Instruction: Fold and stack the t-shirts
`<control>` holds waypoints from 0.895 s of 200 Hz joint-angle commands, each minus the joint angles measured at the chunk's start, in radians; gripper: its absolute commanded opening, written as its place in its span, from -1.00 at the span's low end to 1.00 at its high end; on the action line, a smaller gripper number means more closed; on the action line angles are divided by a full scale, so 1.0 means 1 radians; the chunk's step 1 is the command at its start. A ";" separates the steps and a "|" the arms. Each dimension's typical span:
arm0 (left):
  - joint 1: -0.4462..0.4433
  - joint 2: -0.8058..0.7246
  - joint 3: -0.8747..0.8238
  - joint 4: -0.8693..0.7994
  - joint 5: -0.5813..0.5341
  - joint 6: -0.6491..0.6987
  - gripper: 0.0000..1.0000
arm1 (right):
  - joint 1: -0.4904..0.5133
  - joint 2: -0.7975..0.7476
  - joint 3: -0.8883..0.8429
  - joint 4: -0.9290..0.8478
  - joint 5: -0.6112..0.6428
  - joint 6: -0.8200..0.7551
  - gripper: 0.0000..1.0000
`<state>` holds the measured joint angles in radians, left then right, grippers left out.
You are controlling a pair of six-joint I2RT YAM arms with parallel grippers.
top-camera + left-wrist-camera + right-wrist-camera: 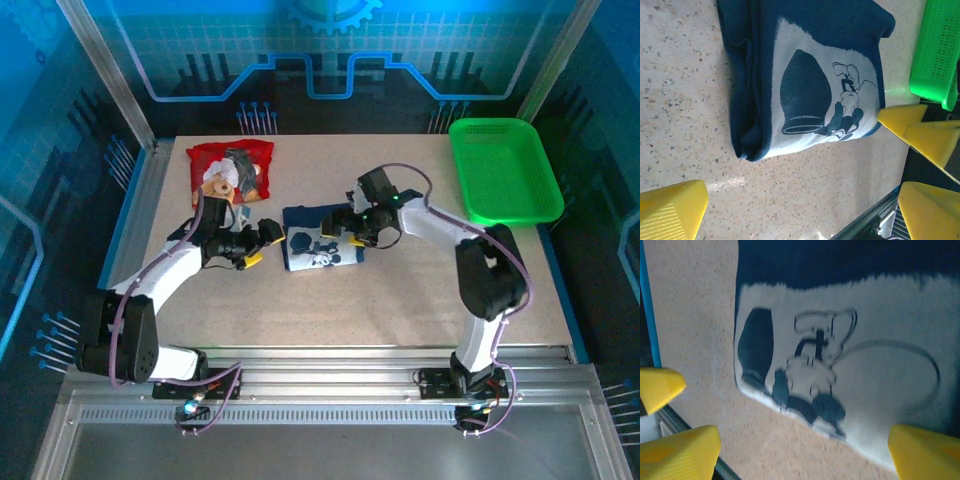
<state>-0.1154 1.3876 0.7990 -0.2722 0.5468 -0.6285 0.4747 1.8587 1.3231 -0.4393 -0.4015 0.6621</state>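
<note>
Top view: the folded navy t-shirt [318, 250] is being flanked mid-table by the left gripper [262, 246] and right gripper [346, 231], both parted. The red t-shirt [232, 170] is being seen near the far-left edge. Left wrist: bare tabletop is being shown along the navy fold. Right wrist: its printed edge is being straddled.

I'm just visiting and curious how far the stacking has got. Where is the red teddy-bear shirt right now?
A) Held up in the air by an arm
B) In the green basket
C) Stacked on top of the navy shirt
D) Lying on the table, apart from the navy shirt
D: the red shirt lies flat on the table toward the far left, clearly apart from the folded navy shirt in the middle.
</note>
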 commanded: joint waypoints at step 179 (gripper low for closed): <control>-0.147 0.419 0.202 0.175 -0.180 -0.151 0.88 | -0.064 -0.073 0.071 -0.133 -0.118 -0.107 0.80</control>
<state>-0.2344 1.7546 0.9321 -0.1047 0.4034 -0.7551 0.4057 1.9099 1.4132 -0.5167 -0.4877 0.6079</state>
